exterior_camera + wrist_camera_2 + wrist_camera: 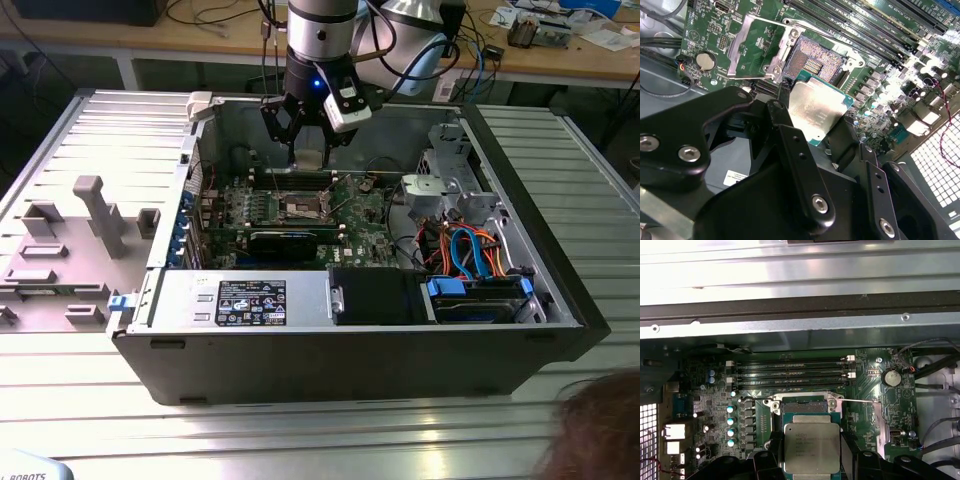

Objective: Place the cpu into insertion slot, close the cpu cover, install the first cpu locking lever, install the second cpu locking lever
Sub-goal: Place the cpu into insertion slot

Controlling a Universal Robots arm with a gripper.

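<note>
Silver-grey cpu [811,447] gripped by end effector [812,120], above insertion slot [812,62] inside open computer case [350,360].

Arm [322,30]: silver-grey cylinder, black band below, small blue light [318,85] at wrist. Pale blue joint cap [425,58] behind. Black cables [385,40] looped alongside. White box [345,105] with dark face on wrist side. Pincer [812,125]: matte black, angular linkage bars, silver screw heads [820,203] at pivots, small holes along fingers [790,145].
</note>
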